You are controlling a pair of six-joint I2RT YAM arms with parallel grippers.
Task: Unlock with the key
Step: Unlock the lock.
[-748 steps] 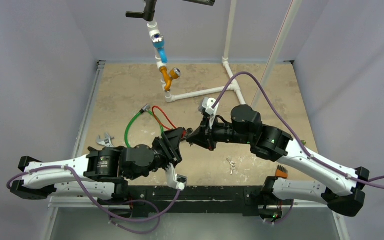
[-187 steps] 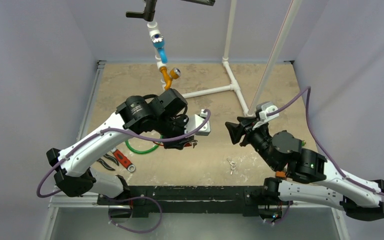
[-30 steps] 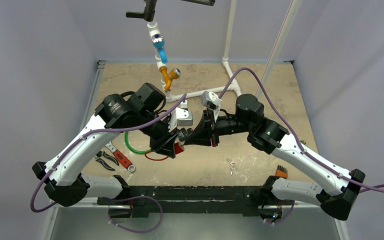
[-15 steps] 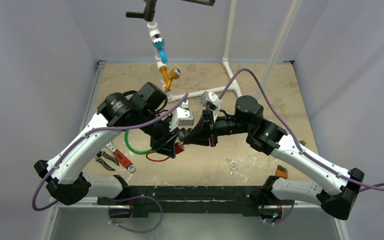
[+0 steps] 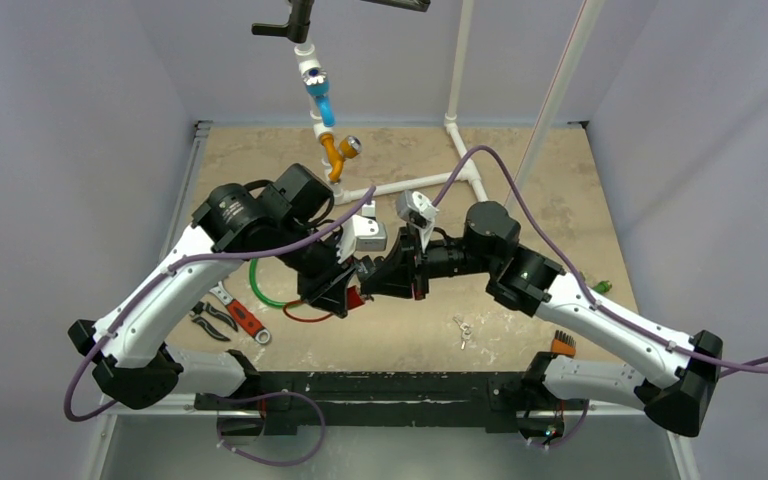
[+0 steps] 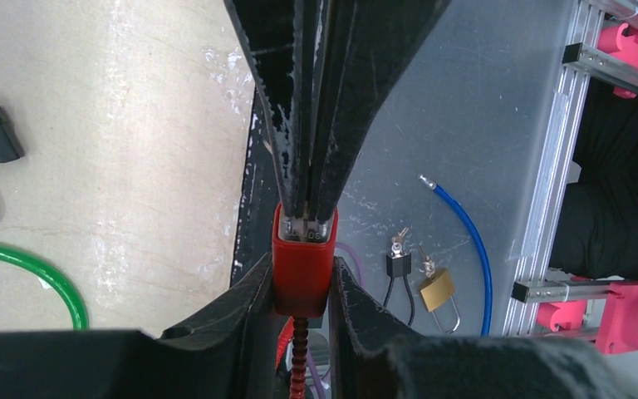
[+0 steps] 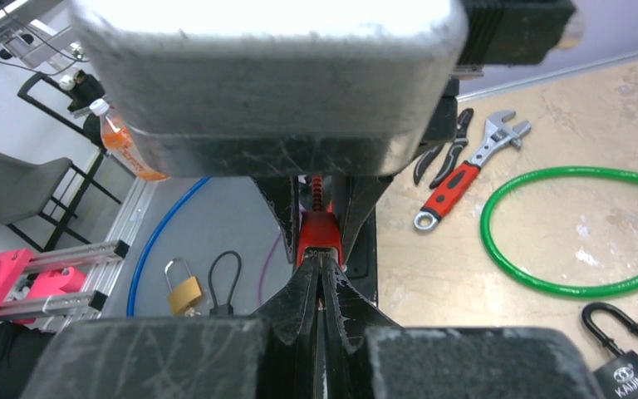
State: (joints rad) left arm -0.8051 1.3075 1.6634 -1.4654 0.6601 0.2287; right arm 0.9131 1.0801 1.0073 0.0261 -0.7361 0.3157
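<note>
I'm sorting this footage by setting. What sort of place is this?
Likely a robotics lab test cell: plain grey walls around a table, a white pipe rig with valves, an adjustable wrench and a brass padlock lying about.

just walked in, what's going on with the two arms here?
The left fingers grip a red lock and hold it up off the table. The right fingers, shut, press tip-first against the lock's open end, apparently working a key into it. The key itself is hidden between them, so I can't tell if it is seated. Nothing shows the lock open yet.
</note>
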